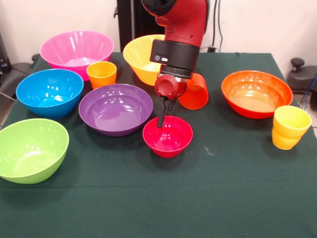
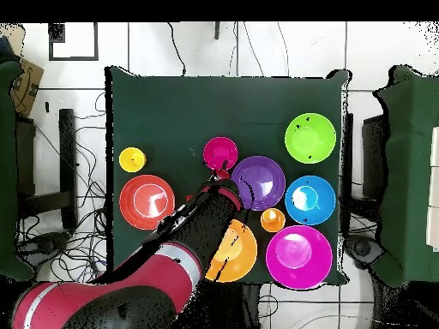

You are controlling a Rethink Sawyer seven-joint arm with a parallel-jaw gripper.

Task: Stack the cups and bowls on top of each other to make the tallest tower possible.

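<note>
My gripper (image 1: 162,121) reaches down to the far rim of the small magenta-red bowl (image 1: 168,137), which sits upright on the cloth; in the overhead view the gripper (image 2: 222,174) is at that bowl's (image 2: 220,152) robot-side edge. It is open. A red-orange cup (image 1: 196,92) lies on its side just behind the gripper. The purple bowl (image 1: 115,109) stands left of it. Around them are pink (image 1: 77,48), blue (image 1: 49,92), green (image 1: 28,148), yellow (image 1: 141,58) and orange-red (image 1: 256,93) bowls. An orange cup (image 1: 101,74) and a yellow cup (image 1: 290,127) stand upright. No tower shows.
The dark green cloth (image 1: 223,198) covers the table. In the overhead view the arm (image 2: 171,266) hides part of the yellow bowl (image 2: 238,253). Cables and equipment lie on the floor beyond the table's edges.
</note>
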